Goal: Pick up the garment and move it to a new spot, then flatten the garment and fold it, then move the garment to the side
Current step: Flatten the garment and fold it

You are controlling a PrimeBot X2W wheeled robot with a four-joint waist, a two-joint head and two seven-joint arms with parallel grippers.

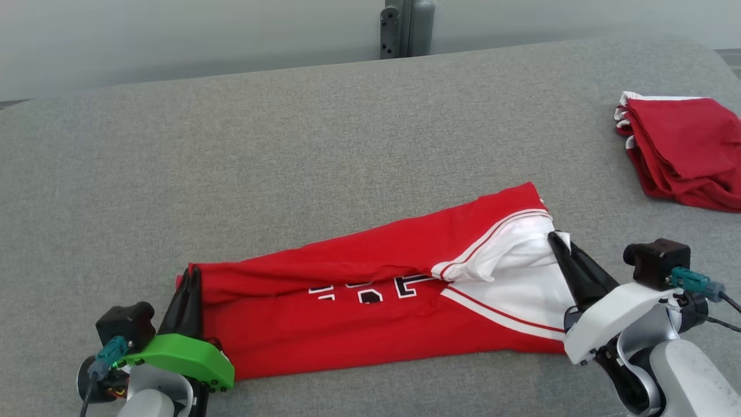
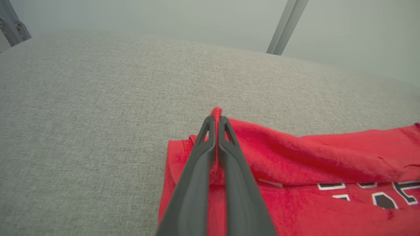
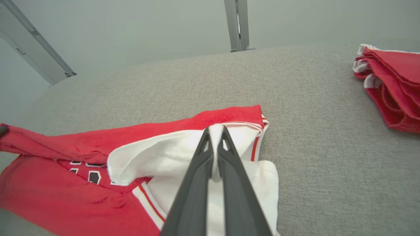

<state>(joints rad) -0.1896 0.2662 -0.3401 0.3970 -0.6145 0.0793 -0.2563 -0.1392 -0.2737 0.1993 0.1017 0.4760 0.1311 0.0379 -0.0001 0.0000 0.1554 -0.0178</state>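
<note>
The garment (image 1: 370, 289) is a red jersey with white panels and black-and-white lettering, lying as a long band across the grey surface. Its far long edge is lifted and partly turned over the near part. My left gripper (image 1: 190, 272) is shut on the garment's red left end (image 2: 216, 113), pinching a fold of cloth between its dark fingers. My right gripper (image 1: 558, 237) is shut on the white right end (image 3: 215, 129), with white cloth squeezed between its fingers. In the right wrist view the white panel (image 3: 157, 157) curls over the lettering.
A second red and white garment (image 1: 683, 150) lies folded at the far right of the grey padded table (image 1: 289, 145), also seen in the right wrist view as a folded pile (image 3: 390, 85). A grey metal post (image 1: 405, 26) stands behind the table's far edge.
</note>
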